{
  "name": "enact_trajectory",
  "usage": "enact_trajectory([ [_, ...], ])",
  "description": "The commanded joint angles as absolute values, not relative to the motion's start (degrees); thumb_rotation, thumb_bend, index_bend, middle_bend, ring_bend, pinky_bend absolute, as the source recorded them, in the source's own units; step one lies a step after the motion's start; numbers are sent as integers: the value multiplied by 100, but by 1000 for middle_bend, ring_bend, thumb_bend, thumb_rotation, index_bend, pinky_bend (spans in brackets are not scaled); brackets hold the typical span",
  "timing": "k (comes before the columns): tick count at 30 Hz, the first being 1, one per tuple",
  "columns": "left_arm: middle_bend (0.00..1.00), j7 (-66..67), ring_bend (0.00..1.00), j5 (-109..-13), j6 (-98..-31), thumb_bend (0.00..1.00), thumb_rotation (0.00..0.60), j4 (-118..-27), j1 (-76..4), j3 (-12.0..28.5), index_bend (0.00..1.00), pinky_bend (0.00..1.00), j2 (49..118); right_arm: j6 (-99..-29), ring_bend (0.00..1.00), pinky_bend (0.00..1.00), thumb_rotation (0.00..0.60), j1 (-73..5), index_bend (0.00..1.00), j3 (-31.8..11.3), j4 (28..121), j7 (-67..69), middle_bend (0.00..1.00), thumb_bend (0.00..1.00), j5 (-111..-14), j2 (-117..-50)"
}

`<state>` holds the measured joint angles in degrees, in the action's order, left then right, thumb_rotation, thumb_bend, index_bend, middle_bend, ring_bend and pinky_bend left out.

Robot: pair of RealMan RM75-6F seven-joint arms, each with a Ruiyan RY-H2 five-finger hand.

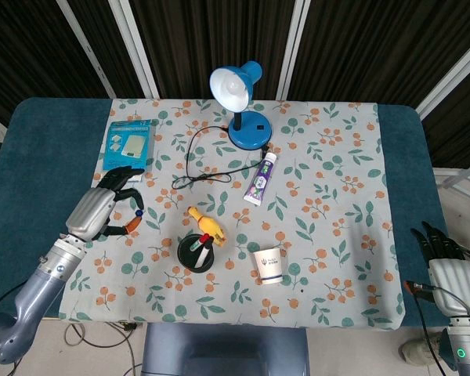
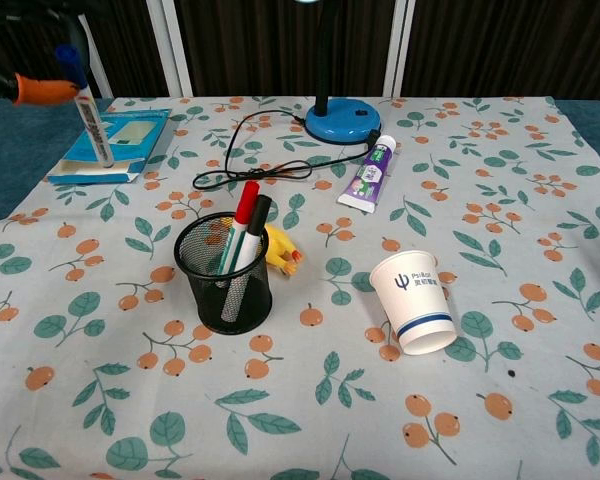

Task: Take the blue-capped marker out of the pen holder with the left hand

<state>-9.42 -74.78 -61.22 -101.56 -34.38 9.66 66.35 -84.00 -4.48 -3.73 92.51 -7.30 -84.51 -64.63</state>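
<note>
Status at this moment, clock directions taken from the black wire-mesh pen holder (image 2: pixel 224 272) as seen in the head view.

- Grey five-finger left hand (image 1: pixel 102 211): at about 9 o'clock, well apart from the holder, raised above the floral cloth on the worktop (image 1: pixel 337 188). Closed around the white-barrelled, blue-capped marker (image 2: pixel 86 107); marker pinched near the cap end by an orange-tipped finger (image 2: pixel 40 89), cap up, barrel hanging almost upright (a hold that keeps the barrel clear of the cloth and of the mesh rim).
- Marker location: out of the holder, in the air, seen in the chest view in front of the light-blue flat packet (image 2: pixel 115 143). Extraction judged complete; set-down, if required, not yet done.
- Holder contents: red-capped marker (image 2: pixel 246 201) and black-capped marker (image 2: pixel 259 214), leaning against the rim at 12 o'clock.
- Yellow rubber toy (image 1: pixel 204 223): just beside the holder at 12 o'clock.
- White paper cup (image 2: pixel 414 300): near, at 3 o'clock, lying tilted.
- Right hand (image 1: pixel 446 262): far out at 3 o'clock, off the cloth edge, holding nothing, fingers extended apart (parked, no role in this task).
</note>
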Motion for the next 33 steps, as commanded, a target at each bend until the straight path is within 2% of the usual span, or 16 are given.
enact_trajectory([
  [1, 105, -905, 0, -7026, -5709, 388, 600, -9641, -3587, 987, 567, 0, 7023, -8387, 101, 182, 600, -452, 118, -375, 9254, -727, 51, 132, -8442, -6458],
  [10, 105, -479, 0, -6629, -5313, 387, 600, -8968, -3873, 1014, 549, 0, 7682, -8380, 101, 182, 600, -457, 118, -371, 9256, -713, 51, 133, -8453, -6449],
  [19, 104, -276, 0, -6332, -5070, 387, 600, -8915, -4137, 1197, 544, 0, 7966, -8364, 101, 182, 600, -459, 118, -373, 9265, -712, 51, 133, -8431, -6448],
  [27, 104, 341, 0, -5950, -4977, 387, 600, -8842, -4346, 1184, 533, 0, 8214, -8350, 101, 182, 600, -458, 118, -374, 9286, -703, 51, 133, -8409, -6436],
  [30, 103, 566, 0, -5707, -4935, 383, 600, -8829, -4427, 1202, 508, 0, 8265, -8346, 101, 182, 600, -459, 118, -378, 9291, -696, 51, 133, -8401, -6433],
  [33, 97, 752, 0, -5516, -4927, 340, 600, -8883, -4494, 1226, 438, 0, 8268, -8331, 101, 182, 600, -466, 118, -370, 9290, -685, 51, 133, -8414, -6425],
])
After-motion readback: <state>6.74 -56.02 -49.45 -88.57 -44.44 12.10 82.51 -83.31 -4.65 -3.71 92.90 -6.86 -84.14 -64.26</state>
